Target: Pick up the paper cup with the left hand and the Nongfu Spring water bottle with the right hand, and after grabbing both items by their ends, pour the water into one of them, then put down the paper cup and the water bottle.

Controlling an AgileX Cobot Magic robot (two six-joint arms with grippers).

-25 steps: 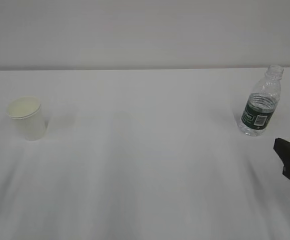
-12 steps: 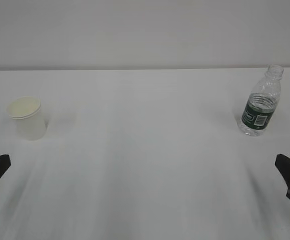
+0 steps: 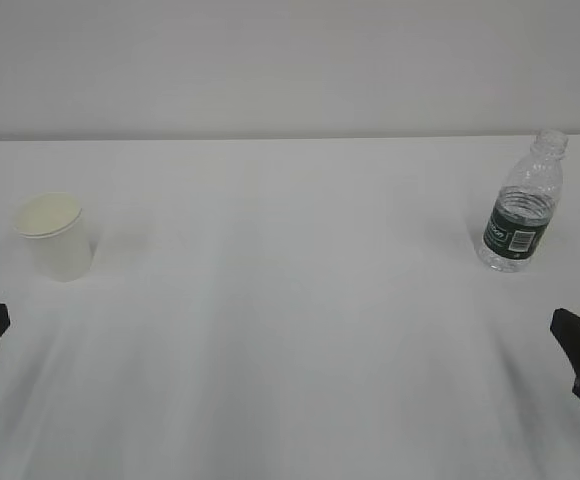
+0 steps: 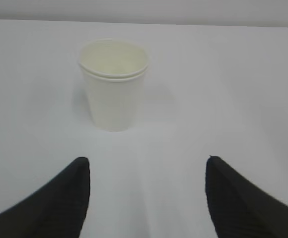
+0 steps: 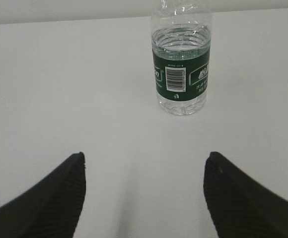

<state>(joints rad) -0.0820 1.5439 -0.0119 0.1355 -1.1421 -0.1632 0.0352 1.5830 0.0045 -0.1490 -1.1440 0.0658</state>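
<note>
Both tools stand apart and empty. The left tool (image 4: 146, 198) has drawn slightly back, short of the paper cup (image 4: 114, 84); the right tool (image 5: 144, 196) waits short of the Nongfu Spring water bottle (image 5: 181, 64). Neither grasp has begun.

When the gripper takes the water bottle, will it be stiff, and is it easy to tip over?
The bottle has thin clear ribbed walls, so it will probably dent under a hard squeeze. It stands tall on a narrow base, with water reaching up to the label's top edge, so a high push may tip it. It has no cap, so tipping would likely spill.
</note>
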